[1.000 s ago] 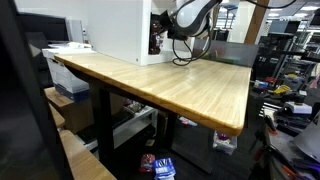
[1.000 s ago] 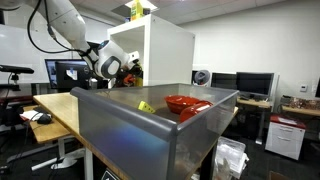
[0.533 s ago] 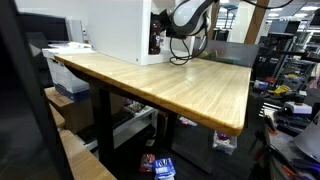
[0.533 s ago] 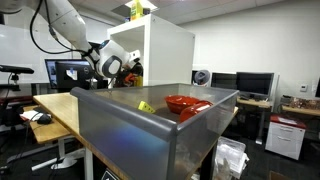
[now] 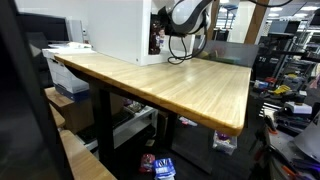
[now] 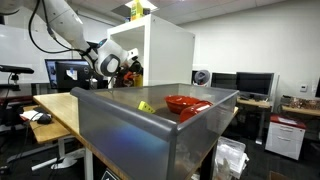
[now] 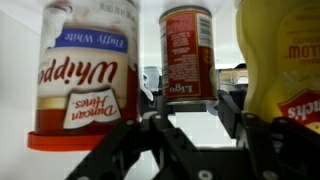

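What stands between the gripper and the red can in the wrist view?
Nothing visible. The red can sits straight ahead of the gripper, whose jaws stand apart. The frosting tub and yellow bottle only flank it.

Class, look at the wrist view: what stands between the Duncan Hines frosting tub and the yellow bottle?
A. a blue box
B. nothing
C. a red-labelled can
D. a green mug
C: the red-labelled can shows in the gap between the frosting tub and the yellow bottle.
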Controlling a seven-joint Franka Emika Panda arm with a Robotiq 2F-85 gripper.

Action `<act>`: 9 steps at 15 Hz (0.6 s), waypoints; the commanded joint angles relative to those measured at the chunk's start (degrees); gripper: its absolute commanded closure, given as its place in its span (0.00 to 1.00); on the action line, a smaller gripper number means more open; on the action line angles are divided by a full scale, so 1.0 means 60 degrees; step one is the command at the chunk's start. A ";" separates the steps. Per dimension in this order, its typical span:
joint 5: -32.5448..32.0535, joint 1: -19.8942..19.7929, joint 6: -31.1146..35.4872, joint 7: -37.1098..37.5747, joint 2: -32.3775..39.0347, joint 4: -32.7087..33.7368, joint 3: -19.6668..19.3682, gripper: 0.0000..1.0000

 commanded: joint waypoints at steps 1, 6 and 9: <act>0.0236 0.0474 0.0068 0.0025 0.0085 -0.0113 -0.0438 0.50; 0.0435 0.1010 0.0073 0.0029 0.0236 -0.0235 -0.1069 0.46; 0.0508 0.1228 0.0092 0.0031 0.0226 -0.0497 -0.1255 0.51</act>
